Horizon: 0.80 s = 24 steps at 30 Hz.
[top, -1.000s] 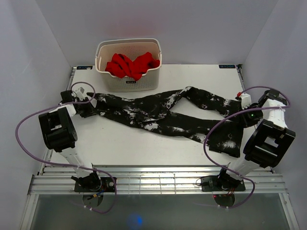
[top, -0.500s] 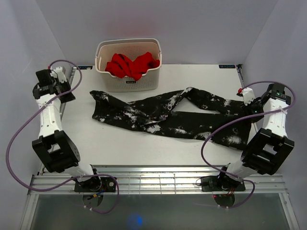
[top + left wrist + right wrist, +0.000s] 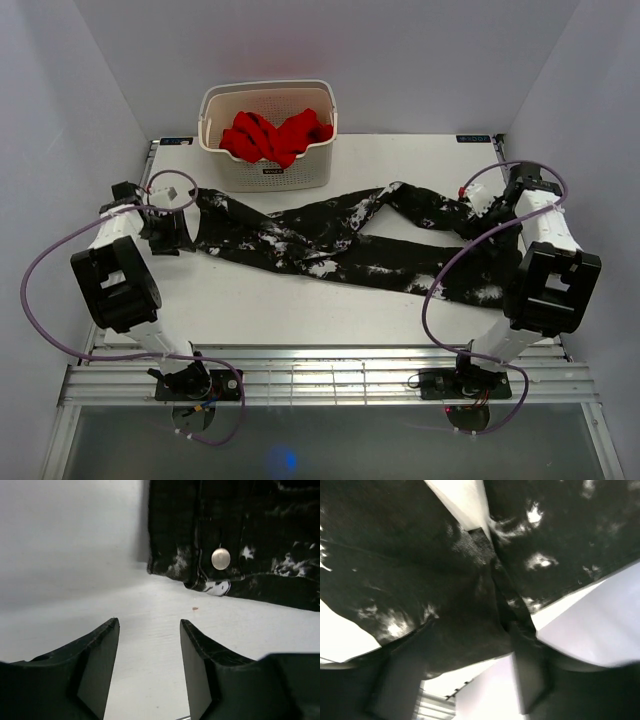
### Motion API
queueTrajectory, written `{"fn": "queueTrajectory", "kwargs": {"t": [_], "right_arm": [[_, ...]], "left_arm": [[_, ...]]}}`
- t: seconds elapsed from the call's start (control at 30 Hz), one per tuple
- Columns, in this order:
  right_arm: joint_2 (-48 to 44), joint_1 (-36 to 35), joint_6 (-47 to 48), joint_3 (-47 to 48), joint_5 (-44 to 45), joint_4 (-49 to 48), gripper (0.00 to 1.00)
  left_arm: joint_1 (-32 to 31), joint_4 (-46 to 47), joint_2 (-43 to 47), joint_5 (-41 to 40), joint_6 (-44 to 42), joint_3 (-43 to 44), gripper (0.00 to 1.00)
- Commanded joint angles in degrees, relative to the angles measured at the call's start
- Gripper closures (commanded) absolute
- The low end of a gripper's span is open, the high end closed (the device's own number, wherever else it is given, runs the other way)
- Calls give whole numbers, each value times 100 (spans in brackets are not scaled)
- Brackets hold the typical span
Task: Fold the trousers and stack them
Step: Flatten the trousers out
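Far left on the table (image 3: 250, 300), we are holding the left gripper (image 3: 149, 630) low, its jaws parted and nothing between them. The waistband corner of the trousers (image 3: 330, 240), marked by a metal snap (image 3: 221, 558), is lying just ahead and slightly to the right, apart from the fingers. From there the trousers are stretching lengthwise across the table, waist at left, the two legs parting near the middle and ending at right. Just behind them the basket (image 3: 225, 170) is sitting with the red garment (image 3: 275, 135) inside, off the cloth's line. At the right end the right gripper (image 3: 478, 208) is hanging over the leg ends with its fingers spread. Dark fabric is filling the gap, and we cannot tell whether it is touching. Each arm is nearest its own end, and we judge that nothing is blocking a pinch at either.
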<state>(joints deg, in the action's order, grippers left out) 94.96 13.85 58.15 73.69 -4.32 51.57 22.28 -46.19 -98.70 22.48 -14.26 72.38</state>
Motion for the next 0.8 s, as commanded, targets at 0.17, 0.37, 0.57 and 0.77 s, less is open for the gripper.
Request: {"fn": "queueTrajectory", "kwargs": {"t": [0.17,0.37,0.57,0.77], "right_arm": [[-1276,-434,74,-293,-490,195,18],[-1673,-1375,-155,-1286,-562,-112,20],[-1665,-2394,-505,-1814,-597,-709,22],[-1349,-3098,-735,-2086,-483,-1272,28]], "left_arm": [[-31,1575,527,530,334,-1146,34],[-57,2579,185,529,1021,-1384,34],[-163,3072,-211,573,1373,-1323,39],[-198,2871,-431,486,1584,-1200,61]]}}
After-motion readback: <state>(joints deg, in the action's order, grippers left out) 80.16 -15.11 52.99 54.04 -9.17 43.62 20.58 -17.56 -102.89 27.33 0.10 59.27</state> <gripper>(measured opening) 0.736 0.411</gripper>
